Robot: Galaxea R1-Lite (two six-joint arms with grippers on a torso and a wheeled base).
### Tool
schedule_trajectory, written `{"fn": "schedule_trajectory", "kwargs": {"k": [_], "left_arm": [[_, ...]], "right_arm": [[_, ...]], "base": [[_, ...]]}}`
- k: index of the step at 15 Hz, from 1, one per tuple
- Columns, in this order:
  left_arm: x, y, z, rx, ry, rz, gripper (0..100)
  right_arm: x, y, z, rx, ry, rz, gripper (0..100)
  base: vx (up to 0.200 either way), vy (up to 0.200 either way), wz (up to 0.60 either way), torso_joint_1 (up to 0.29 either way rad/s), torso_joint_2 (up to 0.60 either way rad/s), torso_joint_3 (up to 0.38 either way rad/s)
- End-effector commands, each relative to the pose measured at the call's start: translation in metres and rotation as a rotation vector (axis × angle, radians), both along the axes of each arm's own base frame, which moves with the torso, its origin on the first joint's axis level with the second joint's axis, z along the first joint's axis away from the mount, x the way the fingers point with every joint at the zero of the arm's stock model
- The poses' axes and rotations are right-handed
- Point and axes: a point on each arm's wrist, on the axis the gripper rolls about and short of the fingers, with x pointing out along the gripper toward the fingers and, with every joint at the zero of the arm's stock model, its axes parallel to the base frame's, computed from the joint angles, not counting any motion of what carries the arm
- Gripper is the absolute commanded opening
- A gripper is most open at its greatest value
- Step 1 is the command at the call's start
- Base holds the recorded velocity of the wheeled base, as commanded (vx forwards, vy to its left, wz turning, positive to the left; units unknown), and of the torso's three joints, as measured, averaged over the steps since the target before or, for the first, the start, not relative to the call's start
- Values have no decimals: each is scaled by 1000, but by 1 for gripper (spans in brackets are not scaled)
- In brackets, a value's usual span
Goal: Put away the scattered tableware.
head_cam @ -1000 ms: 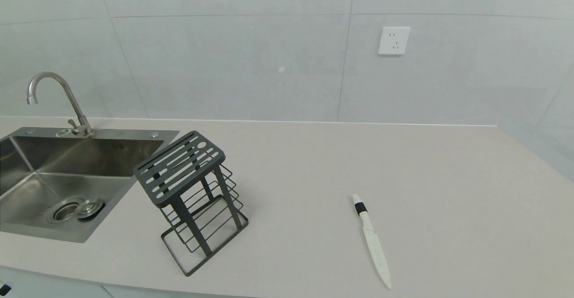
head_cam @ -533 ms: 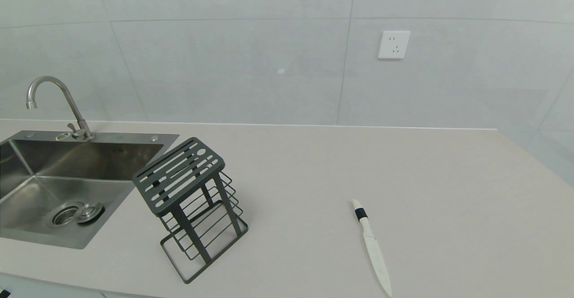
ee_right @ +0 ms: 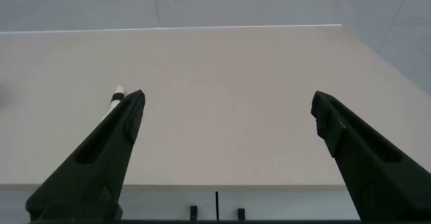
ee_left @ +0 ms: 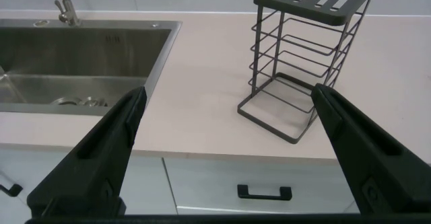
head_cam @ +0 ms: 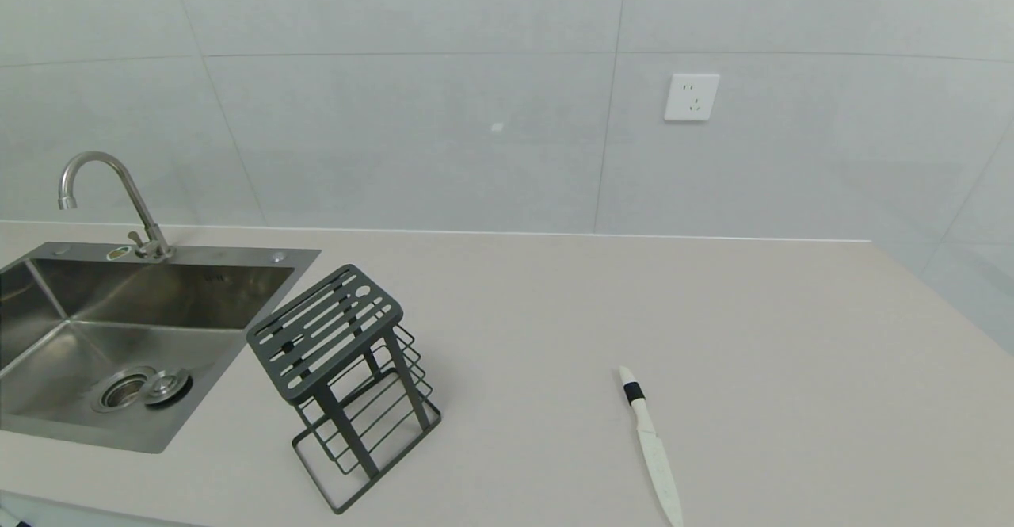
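A white knife (head_cam: 651,441) with a black band on its handle lies flat on the pale countertop (head_cam: 713,321), blade toward the front edge. Its handle end (ee_right: 118,93) peeks out beside one finger in the right wrist view. A dark wire knife rack (head_cam: 342,375) with a slotted top stands between sink and knife; the left wrist view shows the rack (ee_left: 304,56) from the front. My left gripper (ee_left: 225,133) is open, held off the counter's front edge facing rack and sink. My right gripper (ee_right: 225,133) is open too, in front of the counter edge near the knife.
A steel sink (head_cam: 119,329) with a curved faucet (head_cam: 111,198) is set into the counter at the left. A wall socket (head_cam: 691,97) sits on the tiled wall behind. Cabinet drawers with a black handle (ee_left: 264,193) are below the counter front.
The whole head view has shifted: everything sits lower in the picture now, so the camera has tilted up. Knife and rack have not moved on the counter.
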Motion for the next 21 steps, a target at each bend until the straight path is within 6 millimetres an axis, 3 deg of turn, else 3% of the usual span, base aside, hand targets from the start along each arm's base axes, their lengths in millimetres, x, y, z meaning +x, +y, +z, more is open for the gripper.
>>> {"fn": "schedule_trajectory", "kwargs": {"k": [1,6,7,8,9,10,13,15,21], "left_arm": [[0,0,0,-2,1,0,100],[0,0,0,-2,1,3,100],[0,0,0,-2,1,3,100],[0,0,0,-2,1,3,100],[0,0,0,0,1,3,100],[0,0,0,0,1,3,100],[0,0,0,0,1,3,100],[0,0,0,0,1,3,100],[0,0,0,0,1,5,100]], "right_arm": [[0,0,0,0,1,1,100],[0,1,0,8,1,41,100],[0,1,7,11,-63,41,100],[-2,1,18,12,-149,42,100],[-11,1,53,6,-299,47,100],[-14,2,73,0,-313,97,100],[-6,4,86,0,-164,292,100],[17,7,86,22,35,419,100],[63,18,98,56,296,588,100]], "base": [[0,0,0,0,0,0],[0,0,0,0,0,0],[0,0,0,0,0,0],[0,0,0,0,0,0],[0,0,0,0,0,0],[0,0,0,0,0,0],[0,0,0,0,0,0],[0,0,0,0,0,0],[0,0,0,0,0,0]]}}
